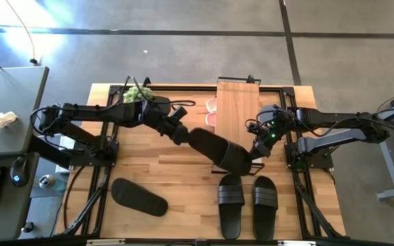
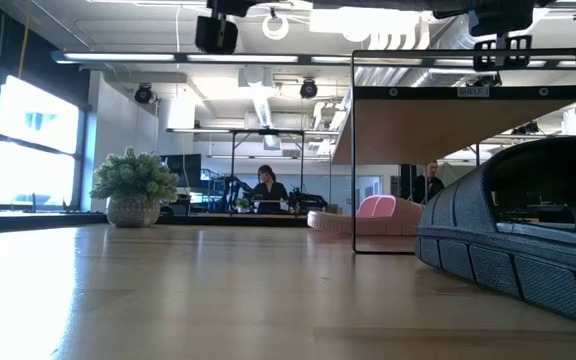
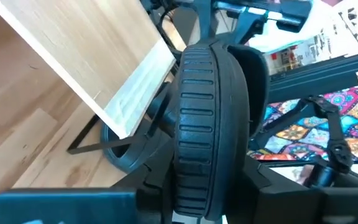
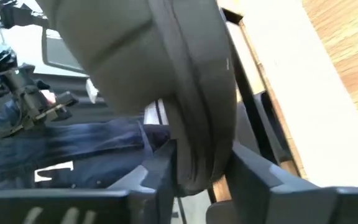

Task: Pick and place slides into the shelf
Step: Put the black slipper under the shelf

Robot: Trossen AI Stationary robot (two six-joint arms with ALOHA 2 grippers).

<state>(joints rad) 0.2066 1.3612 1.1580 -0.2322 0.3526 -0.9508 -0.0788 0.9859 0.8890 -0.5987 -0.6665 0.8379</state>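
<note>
One black slide (image 1: pixel 217 149) hangs between both grippers above the table, just in front of the shelf's near end. My left gripper (image 1: pixel 183 133) is shut on the end toward the table's left, and my right gripper (image 1: pixel 257 152) on the end toward the right. The shelf (image 1: pixel 237 109) has a light-wood plank top on a black wire frame (image 2: pixel 355 150). The pink slides (image 1: pixel 211 113) lie under the plank on its left side. A black pair (image 1: pixel 247 200) and a single black slide (image 1: pixel 139 197) rest flat on the table near its near edge. My left gripper (image 3: pixel 201 199) pinches the black slide's left end (image 3: pixel 197 180) between its two fingers (image 3: pixel 157 186), coming level from the table's left. The slide runs away from the fingers along their line, lifted clear of the table. My right gripper (image 4: pixel 197 180) pinches the slide's right end (image 4: pixel 194 165) between its two fingers (image 4: pixel 157 171), coming from the table's right and slanting down. The slide lies roughly flat in the hold, clear of the table.
A small potted plant (image 1: pixel 137 92) stands at the table's far left corner. The black pair lies close below the held slide, and one of them fills the low view's right side (image 2: pixel 518 240). People sit in the room beyond the table (image 2: pixel 266 185).
</note>
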